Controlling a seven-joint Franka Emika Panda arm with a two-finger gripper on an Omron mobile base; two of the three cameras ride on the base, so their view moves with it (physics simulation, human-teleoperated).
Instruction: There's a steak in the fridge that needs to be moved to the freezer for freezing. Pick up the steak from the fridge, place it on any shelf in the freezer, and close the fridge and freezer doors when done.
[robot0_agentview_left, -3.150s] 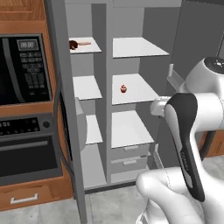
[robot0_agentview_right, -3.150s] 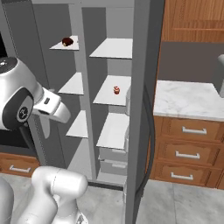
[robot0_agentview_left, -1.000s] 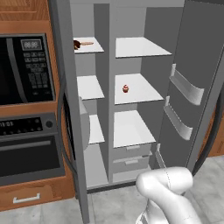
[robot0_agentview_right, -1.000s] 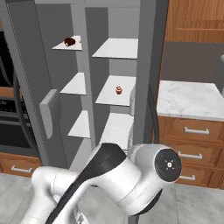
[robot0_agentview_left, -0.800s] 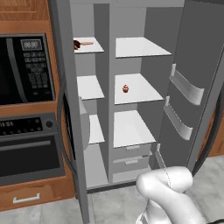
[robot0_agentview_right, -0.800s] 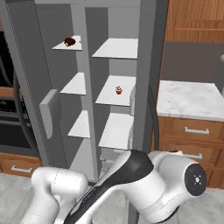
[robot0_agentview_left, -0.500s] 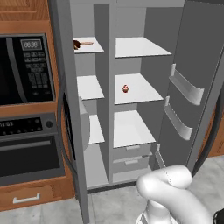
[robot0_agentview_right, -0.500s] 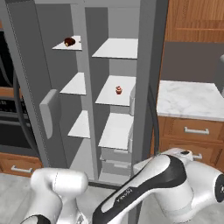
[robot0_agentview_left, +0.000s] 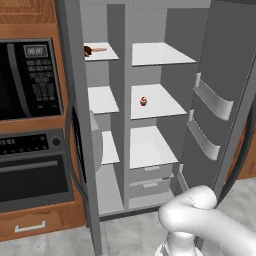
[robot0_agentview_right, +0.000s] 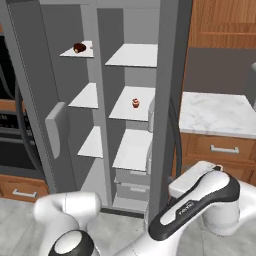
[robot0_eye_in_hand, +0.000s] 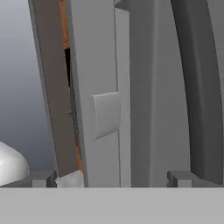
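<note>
Steak (robot0_agentview_left: 87, 50) on the top narrow freezer shelf (robot0_agentview_left: 102, 52), half cut off by the freezer door (robot0_agentview_left: 75, 125) edge in the left base view; too small to make out more than a dark lump. Tiny red item (robot0_agentview_left: 143, 101) on the middle fridge shelf, too small to identify. Fridge door (robot0_agentview_left: 220, 100) cropped at the right edge. In the hand view, fingers (robot0_eye_in_hand: 46, 178) barely visible, cut by the bottom band; grey door surface blurred, close.
</note>
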